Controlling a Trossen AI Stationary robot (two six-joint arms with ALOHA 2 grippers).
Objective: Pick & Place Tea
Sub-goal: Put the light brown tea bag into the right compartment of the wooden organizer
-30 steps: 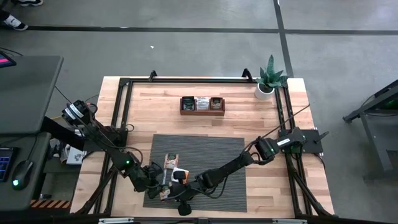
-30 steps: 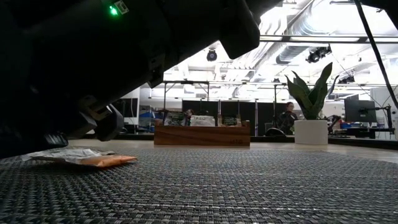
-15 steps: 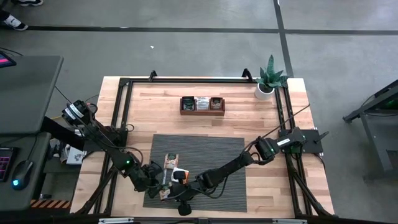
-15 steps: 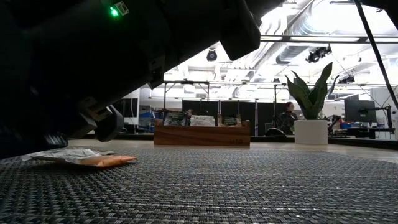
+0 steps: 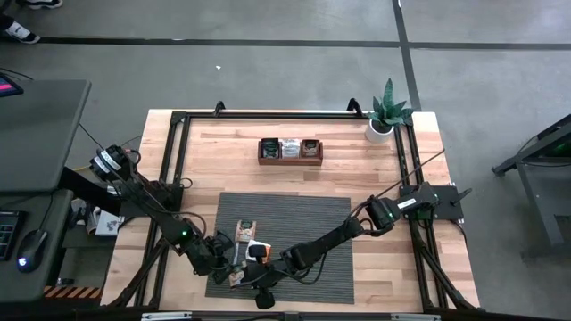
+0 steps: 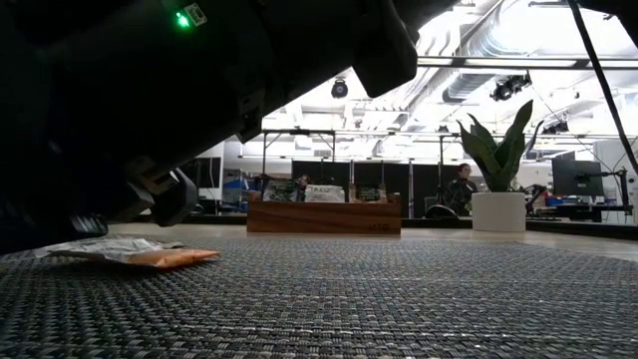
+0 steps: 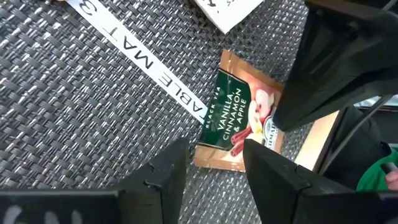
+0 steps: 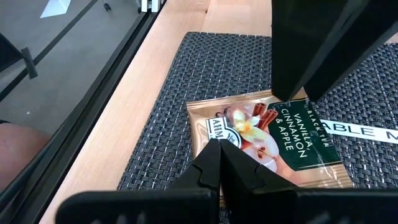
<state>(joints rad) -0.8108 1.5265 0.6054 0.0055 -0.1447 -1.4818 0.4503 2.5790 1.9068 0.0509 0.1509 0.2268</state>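
Left gripper point(image 7: 211, 163) stands with fingers apart over the tan-and-green tea sachet point(image 7: 239, 121), holding nothing; the right gripper point(image 8: 221, 163), pinched shut, is down at its other side. Only the wrist views show the print: "VANILLA, CINNAMON & APPLE", beside a white strip point(image 7: 143, 59) reading "ABLE MAT". The sachet lies flat at the grey mat's point(image 5: 294, 214) near left corner. From above, a wooden box point(image 5: 290, 151) holds more tea far off.

tea sachet point(image 7: 241, 122): "VANILLA CINNAMON & APPLE" | white strip point(image 7: 140, 59): "ABLE MAT"
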